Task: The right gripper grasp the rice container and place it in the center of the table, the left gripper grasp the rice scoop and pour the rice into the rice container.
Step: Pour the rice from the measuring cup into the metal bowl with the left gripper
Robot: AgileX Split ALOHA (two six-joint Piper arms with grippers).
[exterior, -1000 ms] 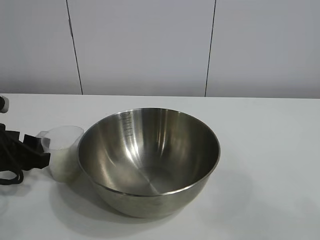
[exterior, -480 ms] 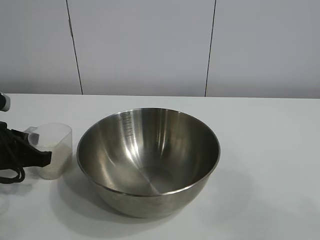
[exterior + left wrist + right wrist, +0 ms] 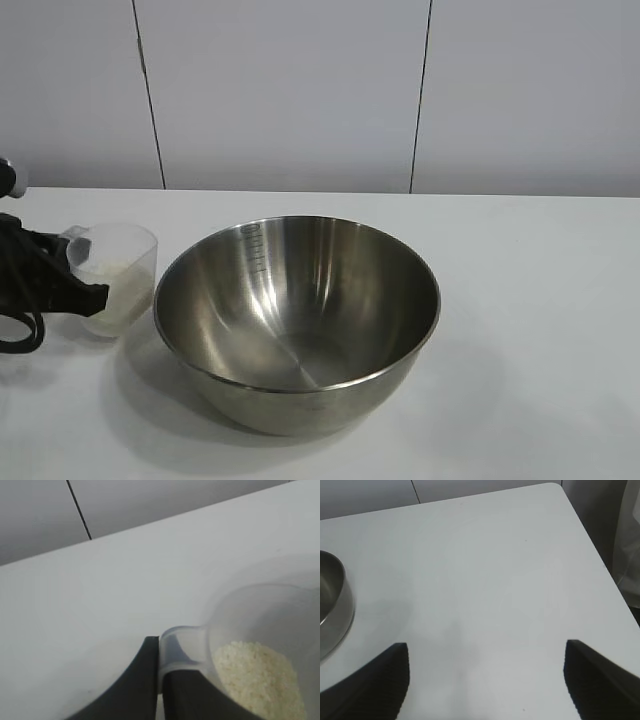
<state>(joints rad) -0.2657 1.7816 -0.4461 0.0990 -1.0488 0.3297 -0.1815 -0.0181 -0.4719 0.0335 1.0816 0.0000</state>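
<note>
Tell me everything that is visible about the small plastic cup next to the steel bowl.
The rice scoop is a small cup of frosted, see-through plastic that narrows toward its base. A tab on its rim is pinched by the shut left gripper. It holds white rice, filling only the lower part. It is slightly tilted, near the table's left edge, beside the rice container; whether they touch, or whether its base is off the table, is unclear.

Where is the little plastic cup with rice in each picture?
Exterior view: the rice scoop sits at the left, beside the steel bowl.
Left wrist view: it fills the lower right corner.
Right wrist view: not in it.
Shared landmark: the white table, seen in all three views.
</note>
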